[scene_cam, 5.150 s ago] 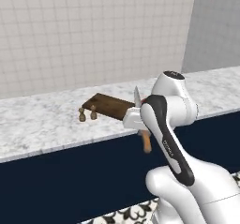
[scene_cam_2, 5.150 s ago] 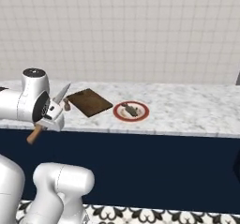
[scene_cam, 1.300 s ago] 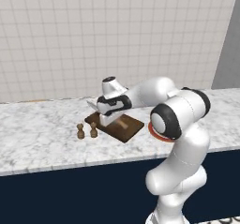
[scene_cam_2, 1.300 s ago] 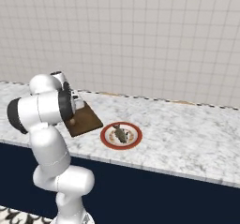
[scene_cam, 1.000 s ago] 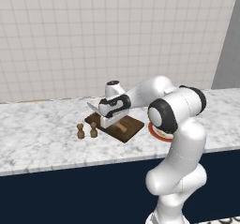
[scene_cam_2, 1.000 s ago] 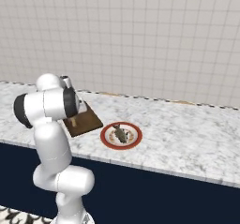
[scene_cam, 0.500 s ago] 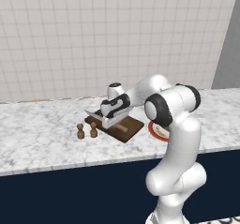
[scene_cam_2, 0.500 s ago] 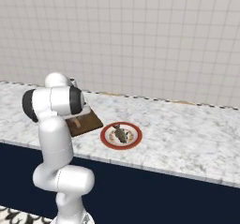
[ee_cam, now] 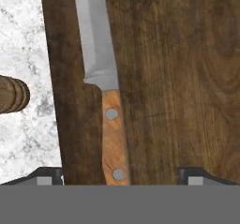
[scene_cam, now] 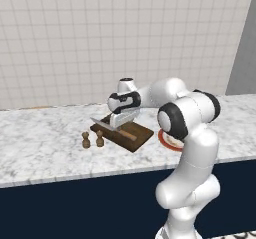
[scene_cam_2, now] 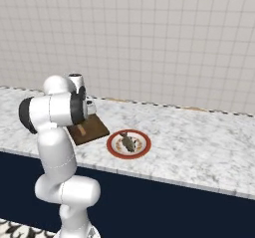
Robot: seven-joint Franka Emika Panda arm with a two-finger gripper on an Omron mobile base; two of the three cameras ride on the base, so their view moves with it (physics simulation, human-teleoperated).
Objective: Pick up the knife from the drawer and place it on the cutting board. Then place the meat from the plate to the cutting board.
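The knife (ee_cam: 101, 73) lies flat on the dark brown cutting board (ee_cam: 178, 78), blade toward the view's top, tan handle between my fingertips. My gripper (ee_cam: 120, 176) is open, both tips well clear of the handle. From the left base view the gripper (scene_cam: 122, 120) hovers just over the board (scene_cam: 140, 139), and the knife's blade (scene_cam: 100, 123) sticks out past the board's left edge. The plate (scene_cam_2: 115, 151) with the brownish-grey meat (scene_cam_2: 128, 142) sits right of the board (scene_cam_2: 92, 128). The drawer is out of view.
Two small wooden shakers (scene_cam: 93, 140) stand on the marble counter (scene_cam: 40, 143) just left of the board; one shaker (ee_cam: 11, 94) shows beside the blade. A tiled wall backs the counter. Navy cabinet fronts (scene_cam_2: 174, 207) run below.
Five seconds ago the hand held the knife in front of the counter. Since then the base has moved. Over the last second the hand rose off the knife, leaving it on the board.
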